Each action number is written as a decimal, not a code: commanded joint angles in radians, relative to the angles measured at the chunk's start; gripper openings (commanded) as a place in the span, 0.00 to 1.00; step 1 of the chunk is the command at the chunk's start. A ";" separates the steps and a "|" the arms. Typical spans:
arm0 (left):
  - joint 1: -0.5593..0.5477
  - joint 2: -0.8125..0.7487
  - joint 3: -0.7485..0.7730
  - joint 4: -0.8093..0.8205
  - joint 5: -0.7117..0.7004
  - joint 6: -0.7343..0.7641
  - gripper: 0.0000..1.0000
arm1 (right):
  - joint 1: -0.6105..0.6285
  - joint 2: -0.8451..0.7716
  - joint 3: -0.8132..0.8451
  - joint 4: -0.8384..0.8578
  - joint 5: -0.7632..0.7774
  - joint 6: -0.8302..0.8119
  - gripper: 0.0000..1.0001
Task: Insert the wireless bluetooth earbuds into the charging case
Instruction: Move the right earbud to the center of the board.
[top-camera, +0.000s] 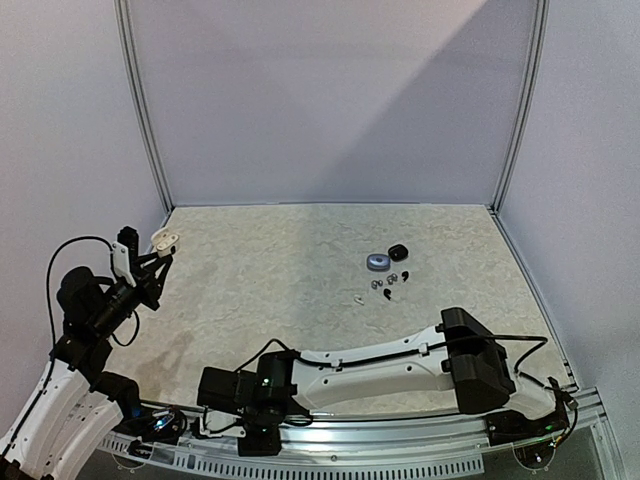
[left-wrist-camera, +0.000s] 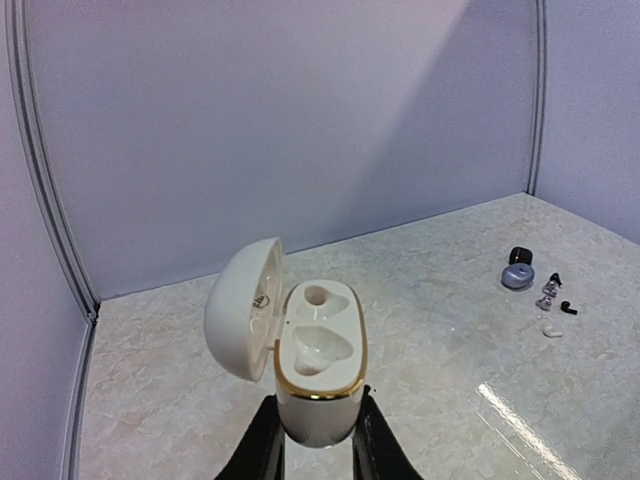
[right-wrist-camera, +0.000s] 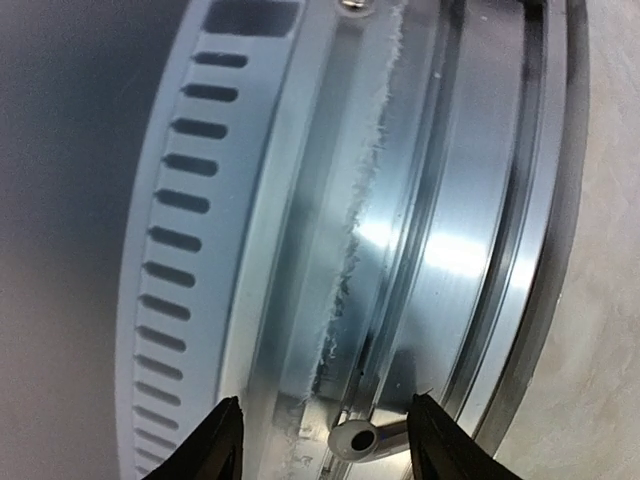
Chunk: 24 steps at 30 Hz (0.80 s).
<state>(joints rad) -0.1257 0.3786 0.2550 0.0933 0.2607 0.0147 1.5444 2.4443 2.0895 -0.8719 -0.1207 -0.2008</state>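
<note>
Pale marbled table (top-camera: 260, 280), bluish round case (top-camera: 377, 262), black case (top-camera: 397, 250) and scattered earbuds (top-camera: 385, 288) right of centre.

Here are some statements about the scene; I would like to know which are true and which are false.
1. The left gripper holds a white case with its lid open. True.
2. Both sockets of the white case already hold earbuds. False: both are empty.
3. The loose earbuds lie on the table, near two small closed cases. True.
4. The right gripper hovers over the earbuds. False: it is down at the metal rail at the near edge, with its jaws apart.
5. The white case stands on the table. False: it is held up in the air.
</note>
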 joint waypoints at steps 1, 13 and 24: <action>0.012 0.003 -0.011 0.019 0.012 -0.001 0.00 | -0.012 -0.071 -0.008 -0.005 -0.068 -0.209 0.58; 0.026 0.044 -0.008 0.014 0.015 -0.008 0.00 | -0.080 -0.129 -0.035 -0.136 -0.171 -0.661 0.49; 0.028 0.062 -0.009 0.014 0.052 -0.005 0.00 | -0.084 -0.012 0.015 -0.090 -0.161 -0.749 0.44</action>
<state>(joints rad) -0.1120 0.4347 0.2550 0.0921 0.2859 0.0143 1.4582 2.3711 2.0731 -0.9684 -0.2722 -0.8978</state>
